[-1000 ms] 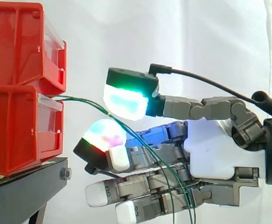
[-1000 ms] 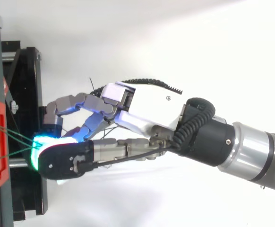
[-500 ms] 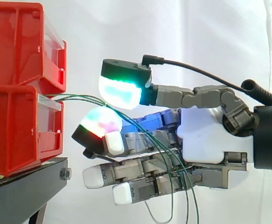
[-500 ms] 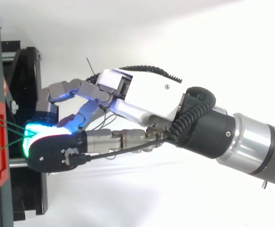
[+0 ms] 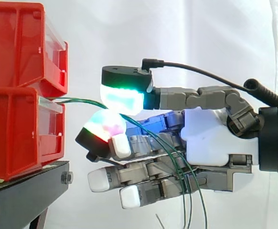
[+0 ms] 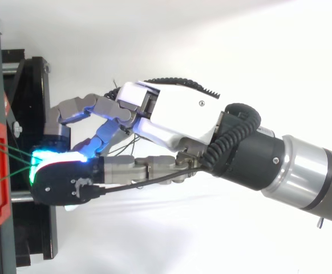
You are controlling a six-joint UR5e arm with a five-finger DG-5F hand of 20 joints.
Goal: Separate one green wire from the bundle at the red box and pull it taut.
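The lower red box (image 5: 19,133) sits on the black stand with thin green wires (image 5: 84,101) coming out of its front. They run right, pass between my hand's thumb pad (image 5: 122,98), glowing green and cyan, and a finger pad (image 5: 103,126), glowing magenta. Those two pads close on the wires a short way from the box. Past the pinch, several strands fan down across the palm and hang below. My hand (image 5: 210,138) lies level, its other fingers bent underneath. From above, the hand (image 6: 171,117) reaches left to the red box (image 6: 0,220), where wires (image 6: 9,151) converge at the glowing pad.
A second red bin (image 5: 15,43) is stacked on the lower one. The black stand (image 5: 24,195) carries both and juts out under the hand's fingertips. A white curtain lies behind, with free room to the right along the arm.
My hand has shifted a little left toward the box and the thumb has risen slightly. More green strands now fan across the palm, and the hanging ends have swung.
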